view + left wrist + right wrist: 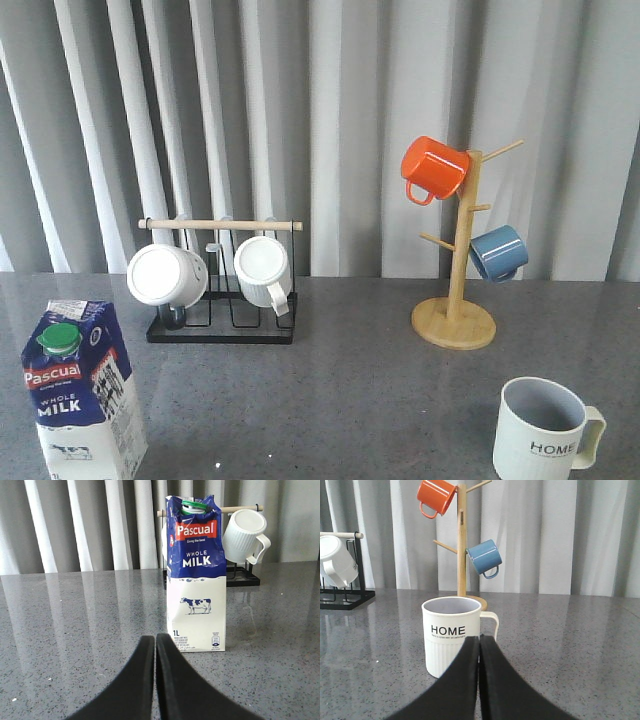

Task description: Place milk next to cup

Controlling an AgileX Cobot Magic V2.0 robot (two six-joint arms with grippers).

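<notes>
The milk (78, 395), a blue and white carton with a green cap, stands upright at the table's front left; it also fills the middle of the left wrist view as the milk (196, 575). The cup (540, 430), a pale ribbed mug marked HOME, stands at the front right, handle to the right. In the right wrist view the cup (451, 632) is just beyond my right gripper (479, 639), which is shut and empty. My left gripper (155, 638) is shut too, empty, a short way in front of the carton. Neither gripper shows in the front view.
A black wire rack (222, 325) with a wooden bar holds two white ribbed mugs (262, 270) at the back left. A wooden mug tree (455, 318) at the back right carries an orange mug (434, 168) and a blue mug (498, 252). Curtains hang behind the grey table.
</notes>
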